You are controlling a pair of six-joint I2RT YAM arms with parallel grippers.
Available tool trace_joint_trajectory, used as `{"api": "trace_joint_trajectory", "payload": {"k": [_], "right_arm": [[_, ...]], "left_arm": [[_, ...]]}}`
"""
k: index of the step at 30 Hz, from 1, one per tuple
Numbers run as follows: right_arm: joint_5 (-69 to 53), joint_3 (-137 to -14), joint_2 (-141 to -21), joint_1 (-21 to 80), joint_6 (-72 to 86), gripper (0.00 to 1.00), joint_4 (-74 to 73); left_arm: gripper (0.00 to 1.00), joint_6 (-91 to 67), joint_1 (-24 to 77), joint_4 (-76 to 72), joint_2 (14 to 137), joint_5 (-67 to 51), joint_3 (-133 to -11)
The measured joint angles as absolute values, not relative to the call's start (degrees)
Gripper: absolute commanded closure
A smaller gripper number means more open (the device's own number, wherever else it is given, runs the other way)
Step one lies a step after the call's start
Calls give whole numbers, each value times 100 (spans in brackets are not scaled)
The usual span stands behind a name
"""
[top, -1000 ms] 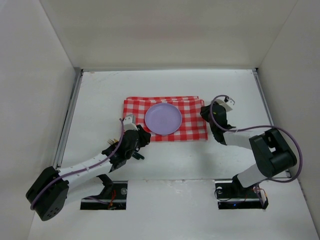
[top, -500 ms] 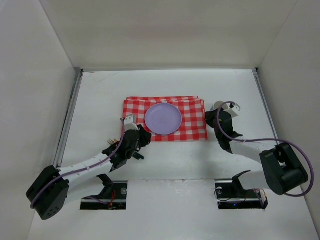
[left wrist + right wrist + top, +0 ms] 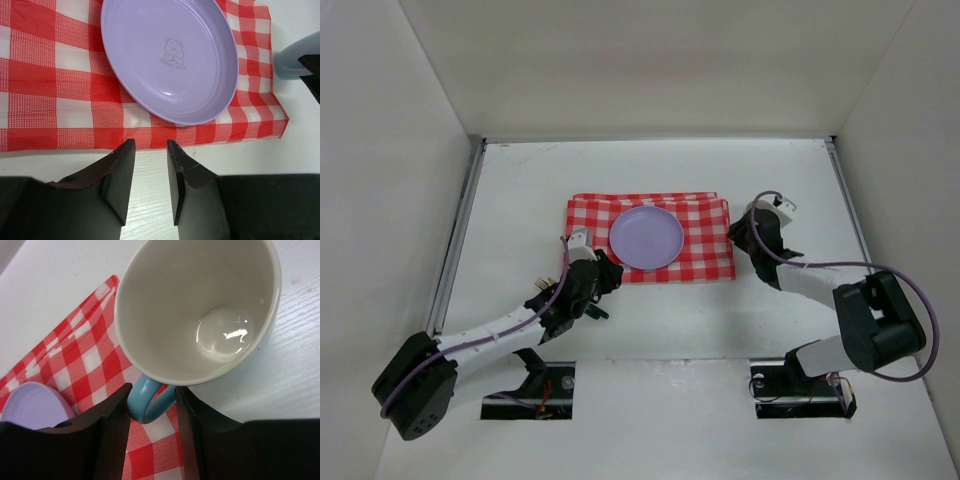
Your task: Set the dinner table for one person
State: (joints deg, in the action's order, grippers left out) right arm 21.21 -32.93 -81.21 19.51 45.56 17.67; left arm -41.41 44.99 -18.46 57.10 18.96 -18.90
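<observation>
I am seeing a lilac plate (image 3: 170,55) carrying a faint bear print, a red-and-white checkered cloth (image 3: 45,90), a pale-blue mug (image 3: 150,405) glazed cream inside, and a matte-white tabletop (image 3: 520,200).

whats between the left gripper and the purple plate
In the left wrist view: past the left gripper, a bare strip of the dinner table, then the hem of the checkered cloth under the purple plate. Nothing else.

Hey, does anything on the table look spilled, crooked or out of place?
Nothing stands out. The purple plate sits flat on the checkered cloth, and the blue mug stands upright and empty at the cloth's right edge.
</observation>
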Motion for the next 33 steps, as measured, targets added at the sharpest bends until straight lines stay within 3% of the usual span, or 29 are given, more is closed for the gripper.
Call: {"api": "trace_joint_trajectory", "payload": {"k": [6,12,33], "right_arm": [[2211,-3494,-8160,1957,4327,80,1575],[2580,-3492,-8123,2086,4082,93,1533],[3277,-3367,-7061,2316,2628,100,1024]], "left_arm": [[70,-4141,4495,-1848,5695,1894,-1890],[70,-4139,4499,-1868,5767,1894,-1890],[70,-4134,4486,-2060,6110,1892,-1890]]}}
